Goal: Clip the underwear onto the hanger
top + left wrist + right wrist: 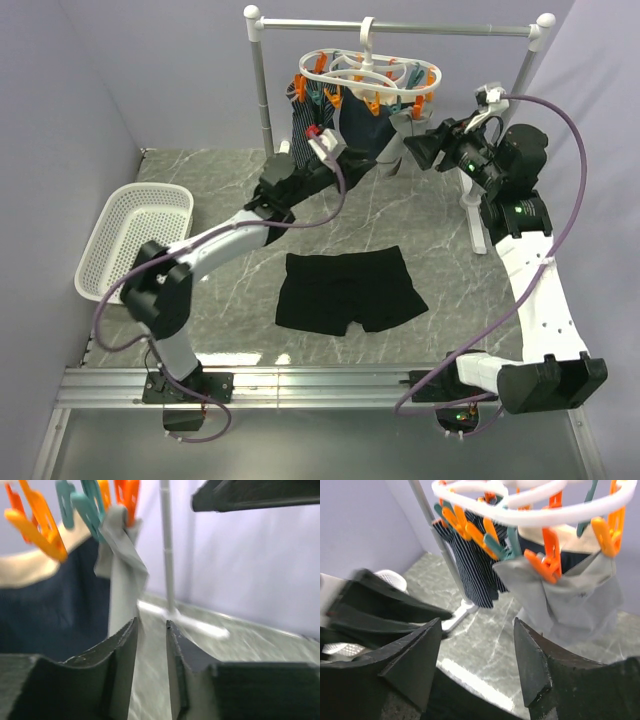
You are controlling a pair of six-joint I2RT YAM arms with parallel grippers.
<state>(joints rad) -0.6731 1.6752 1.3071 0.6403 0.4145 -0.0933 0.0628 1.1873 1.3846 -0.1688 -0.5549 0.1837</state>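
Observation:
The black underwear [348, 290] lies flat and spread out on the marble table, in front of both grippers and touched by neither. The white hanger [368, 78] with orange and teal pegs hangs by its hook from the rail, and also shows in the right wrist view [530, 510]. My left gripper [390, 158] is up under the hanger. Its jaws [151, 625] stand a narrow gap apart with nothing between them, next to a hanging grey piece [122, 565]. My right gripper [416, 150] faces it from the right, and its jaws [477, 622] are wide open and empty.
The hanger holds a dark striped garment [477, 575], a navy garment [50, 605] and the grey piece [575, 600]. The silver rail stand [400, 27] spans the back, its poles well away to either side of my left fingers. A white basket [135, 240] sits at the left.

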